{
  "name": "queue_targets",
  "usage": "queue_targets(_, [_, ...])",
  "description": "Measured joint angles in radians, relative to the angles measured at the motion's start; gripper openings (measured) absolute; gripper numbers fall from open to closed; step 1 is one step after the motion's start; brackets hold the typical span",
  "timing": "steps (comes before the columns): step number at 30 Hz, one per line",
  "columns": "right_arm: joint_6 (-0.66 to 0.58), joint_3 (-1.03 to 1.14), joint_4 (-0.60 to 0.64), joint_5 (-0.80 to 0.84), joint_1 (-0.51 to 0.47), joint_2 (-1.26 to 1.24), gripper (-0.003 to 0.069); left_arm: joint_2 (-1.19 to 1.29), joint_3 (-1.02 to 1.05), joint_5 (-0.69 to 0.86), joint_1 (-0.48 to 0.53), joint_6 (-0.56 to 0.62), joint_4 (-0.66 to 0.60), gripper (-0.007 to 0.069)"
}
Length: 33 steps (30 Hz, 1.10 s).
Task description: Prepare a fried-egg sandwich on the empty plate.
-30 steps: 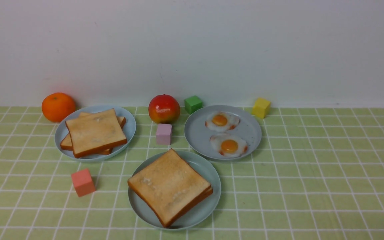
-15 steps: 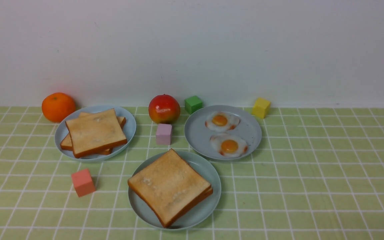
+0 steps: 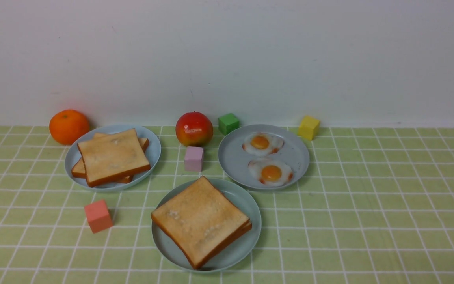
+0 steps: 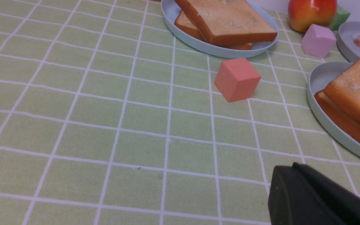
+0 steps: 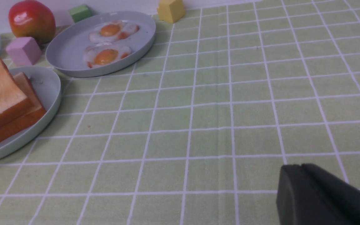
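Sandwich point(image 3: 200, 221) first, front view: two square toast slices, one on the other, lie on the mint plate point(image 3: 246, 244) nearest the camera, at the middle of the green checked cloth point(image 3: 369, 205). The upper slice covers the lower, and nothing shows between them from here. Behind and to the left a greyer plate point(image 3: 152, 154) holds a loose stack of toast point(image 3: 110, 156). Behind and to the right another grey plate point(image 3: 235, 161) holds two fried eggs point(image 3: 259, 142), the rim just beside the mint plate. An orange point(image 3: 69, 126), an apple point(image 3: 194, 128), a green cube point(image 3: 228, 123) and a yellow cube point(image 3: 308, 127) stand along the wall. A lilac cube point(image 3: 193, 158) sits between the two grey plates, a salmon cube point(image 3: 98, 215) left of the sandwich.

Left wrist view: the left gripper point(image 4: 292, 167) hangs over bare cloth, jaws together, gripping nothing, well apart from the sandwich at the picture's edge.

Right wrist view: the right gripper point(image 5: 302, 167) shows only a thin seam between its jaws, pressed together and empty, over bare cloth away from the plates
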Motion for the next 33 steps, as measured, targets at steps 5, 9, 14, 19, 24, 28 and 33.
queue_targets(5, [0.0, 0.0, 0.0, 0.0, 0.0, 0.0, 0.0032, 0.0, 0.0, 0.0, 0.0, 0.0, 0.001, -0.0006])
queue_targets(9, [0.0, 0.0, 0.0, 0.0, 0.0, 0.0, 0.0032, 0.0, 0.0, -0.001, 0.0, 0.0, 0.001, -0.0002])
queue_targets(14, [0.0, 0.0, 0.0, 0.0, 0.0, 0.0, 0.0036, 0.0, 0.0, -0.002, 0.0, 0.0, 0.001, 0.0001])
queue_targets(19, [0.0, 0.0, 0.0, 0.0, 0.0, 0.0, 0.0043, 0.0, 0.0, -0.002, 0.0, 0.0, 0.001, 0.0005])
queue_targets(24, [0.0, 0.0, 0.0, 0.0, 0.0, 0.0, 0.005, 0.0, 0.0, -0.002, 0.0, 0.0, 0.001, 0.001])
queue_targets(28, [0.0, 0.0, 0.0, 0.0, 0.0, 0.0, 0.0054, 0.0, 0.0, -0.002, 0.0, 0.0, 0.001, 0.0014])
queue_targets(33, [0.0, 0.0, 0.0, 0.0, 0.0, 0.0, 0.0063, 0.0, 0.0, -0.002, 0.0, 0.0, 0.001, 0.002])
